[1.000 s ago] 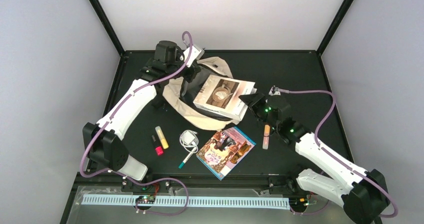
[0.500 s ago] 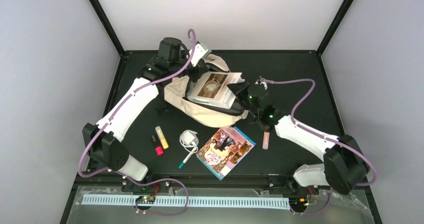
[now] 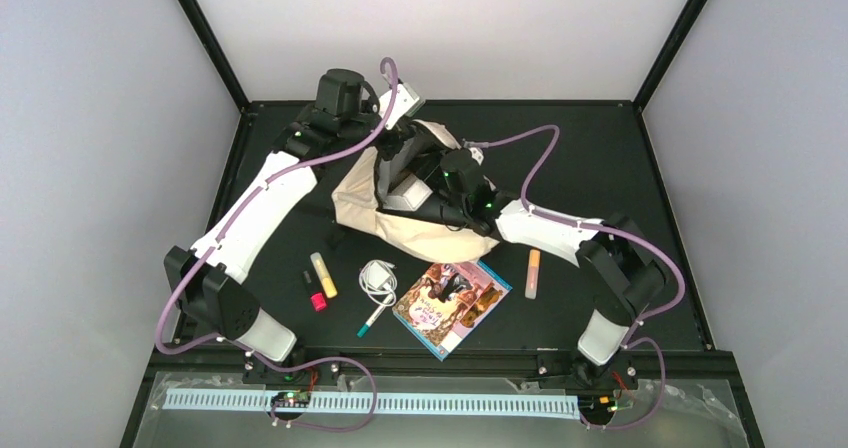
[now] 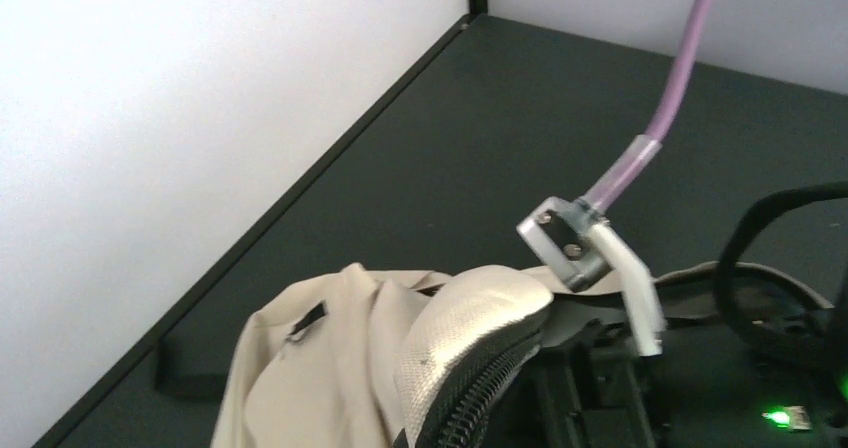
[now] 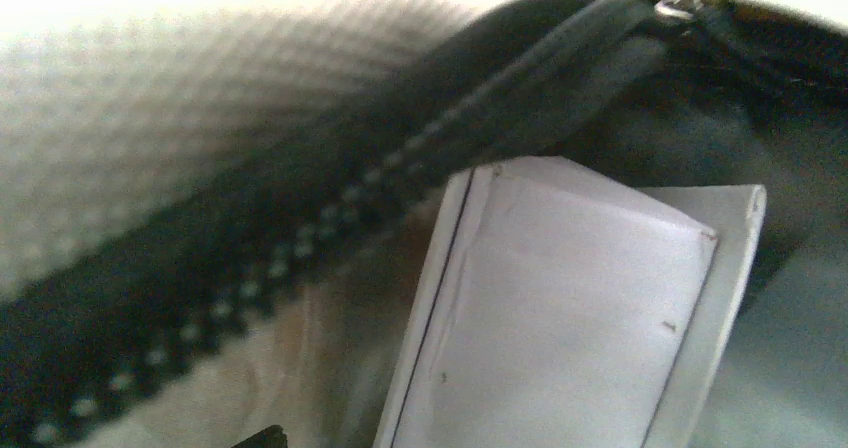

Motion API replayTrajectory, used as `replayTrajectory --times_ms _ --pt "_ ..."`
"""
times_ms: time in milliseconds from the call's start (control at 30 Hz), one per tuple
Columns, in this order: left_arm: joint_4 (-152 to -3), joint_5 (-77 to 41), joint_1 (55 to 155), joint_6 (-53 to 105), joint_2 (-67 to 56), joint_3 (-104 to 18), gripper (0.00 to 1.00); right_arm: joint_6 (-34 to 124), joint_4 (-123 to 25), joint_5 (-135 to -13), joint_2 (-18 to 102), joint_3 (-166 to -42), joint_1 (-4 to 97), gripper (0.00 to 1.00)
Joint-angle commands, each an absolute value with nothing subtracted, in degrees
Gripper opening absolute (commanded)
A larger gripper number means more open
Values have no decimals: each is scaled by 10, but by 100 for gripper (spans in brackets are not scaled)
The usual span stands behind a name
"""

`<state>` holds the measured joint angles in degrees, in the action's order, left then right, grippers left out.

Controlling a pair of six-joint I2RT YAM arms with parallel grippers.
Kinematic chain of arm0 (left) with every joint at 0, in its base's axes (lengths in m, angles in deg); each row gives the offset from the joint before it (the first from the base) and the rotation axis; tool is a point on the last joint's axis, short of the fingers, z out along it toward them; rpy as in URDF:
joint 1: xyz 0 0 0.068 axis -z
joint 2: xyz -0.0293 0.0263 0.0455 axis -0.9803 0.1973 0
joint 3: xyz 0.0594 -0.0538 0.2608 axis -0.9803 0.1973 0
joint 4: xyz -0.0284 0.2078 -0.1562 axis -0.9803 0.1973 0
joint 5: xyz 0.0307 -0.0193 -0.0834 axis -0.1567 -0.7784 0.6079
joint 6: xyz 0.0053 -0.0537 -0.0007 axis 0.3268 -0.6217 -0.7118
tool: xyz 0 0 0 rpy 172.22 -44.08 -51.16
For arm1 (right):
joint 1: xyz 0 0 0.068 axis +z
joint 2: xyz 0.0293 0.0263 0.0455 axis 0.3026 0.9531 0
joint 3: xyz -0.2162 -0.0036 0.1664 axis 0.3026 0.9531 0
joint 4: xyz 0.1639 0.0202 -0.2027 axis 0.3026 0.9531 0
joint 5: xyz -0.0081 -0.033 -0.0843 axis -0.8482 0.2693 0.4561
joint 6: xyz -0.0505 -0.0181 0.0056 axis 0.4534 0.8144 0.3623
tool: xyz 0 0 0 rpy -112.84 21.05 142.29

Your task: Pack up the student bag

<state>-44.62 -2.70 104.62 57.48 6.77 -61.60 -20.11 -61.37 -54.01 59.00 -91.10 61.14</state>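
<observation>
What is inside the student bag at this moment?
A white box sits in the open student bag, beside its dark zipper. The bag's cloth and the right arm cover the rest of the inside.

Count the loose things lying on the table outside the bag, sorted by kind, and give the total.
Markers: 3: yellow marker, red marker, orange marker
Pens: 1: teal pen
Chargers: 1: charger
Books: 1: book
Total outside the bag: 6
</observation>
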Motion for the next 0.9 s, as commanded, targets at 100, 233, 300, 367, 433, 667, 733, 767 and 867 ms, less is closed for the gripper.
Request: replayTrajectory --times_ms 100,233,300,367,433,667,733,767,867 --pt "-491 -142 1006 603 66 -628 2 -50 -486 -557 542 -931 614 81" --pt "-506 -158 979 597 76 -625 2 77 -422 -598 473 -944 614 92" --pt "-516 -166 969 597 80 -623 1 152 -365 -630 444 -973 613 98" --pt "-527 -170 959 596 83 -620 2 208 -266 -636 423 -1005 614 100" --pt "-536 -172 950 596 85 -618 2 247 -173 -618 404 -1029 614 100" --pt "-535 -151 943 600 81 -600 2 250 -5 -607 354 -996 611 100" --pt "-535 -146 943 602 74 -587 2 227 6 -625 353 -958 606 99" --pt "-535 -144 943 602 70 -580 2 213 3 -636 351 -937 602 98" --pt "-530 -136 943 605 61 -561 2 178 -52 -706 339 -863 584 91"
